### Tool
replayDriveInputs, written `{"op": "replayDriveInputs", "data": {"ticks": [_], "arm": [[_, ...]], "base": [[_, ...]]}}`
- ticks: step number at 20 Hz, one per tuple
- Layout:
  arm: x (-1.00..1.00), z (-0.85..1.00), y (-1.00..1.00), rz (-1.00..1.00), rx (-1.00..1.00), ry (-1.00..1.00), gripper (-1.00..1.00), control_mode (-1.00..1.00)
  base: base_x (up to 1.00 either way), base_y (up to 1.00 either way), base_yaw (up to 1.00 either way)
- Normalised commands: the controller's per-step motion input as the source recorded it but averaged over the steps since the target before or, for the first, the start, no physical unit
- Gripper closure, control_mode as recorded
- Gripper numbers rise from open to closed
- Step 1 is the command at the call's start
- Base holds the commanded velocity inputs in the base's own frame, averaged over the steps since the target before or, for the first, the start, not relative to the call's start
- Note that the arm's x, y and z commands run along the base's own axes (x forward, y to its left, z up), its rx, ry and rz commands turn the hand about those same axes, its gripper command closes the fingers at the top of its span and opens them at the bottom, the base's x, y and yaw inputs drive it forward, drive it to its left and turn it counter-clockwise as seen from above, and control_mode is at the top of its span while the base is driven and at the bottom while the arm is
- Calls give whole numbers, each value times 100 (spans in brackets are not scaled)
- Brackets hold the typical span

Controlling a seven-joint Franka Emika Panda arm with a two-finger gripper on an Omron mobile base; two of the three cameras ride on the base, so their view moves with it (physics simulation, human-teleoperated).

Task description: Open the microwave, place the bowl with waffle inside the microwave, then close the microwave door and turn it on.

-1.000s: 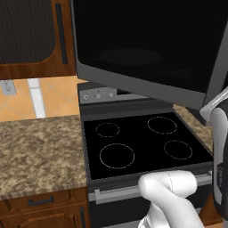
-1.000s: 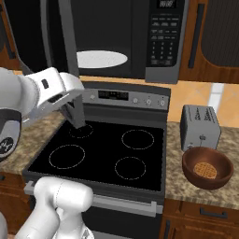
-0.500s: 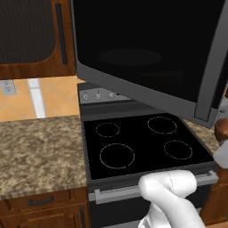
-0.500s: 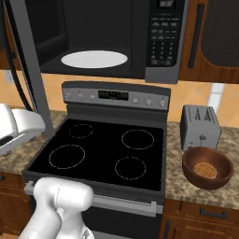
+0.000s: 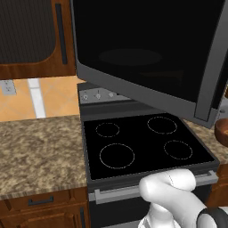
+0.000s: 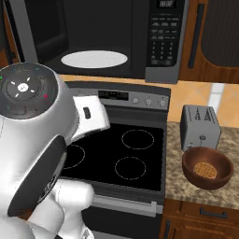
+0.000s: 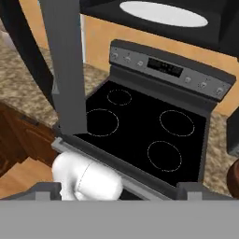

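Above the black glass cooktop (image 6: 126,149): dark grey microwave (image 6: 116,39), its black-glass door (image 5: 147,53) swung open, white round turntable (image 6: 94,59) bare. Right counter: grey toaster (image 6: 200,127), reddish-brown wooden bowl (image 6: 207,167) holding waffle (image 6: 206,169). Gripper jaw state: open.

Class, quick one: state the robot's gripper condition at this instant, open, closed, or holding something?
Gripper: open, jaws spread wide and holding nothing, above the black glass stovetop.
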Motion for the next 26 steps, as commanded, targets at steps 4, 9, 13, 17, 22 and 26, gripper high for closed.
{"op": "replayDriveInputs", "data": {"ticks": [4,9,13,17,22,26], "arm": [[62,-27,7,18,48,-5,-100,-100],[65,-11,13,16,53,-5,-100,-100],[28,-9,0,7,52,0,-100,-100],[52,-12,6,-11,26,33,-100,-100],[98,-9,2,-3,19,68,-100,-100],[79,-6,8,9,22,73,-100,-100]], "base": [[0,0,0],[0,0,0],[0,0,0],[0,0,0],[0,0,0],[0,0,0]]}}
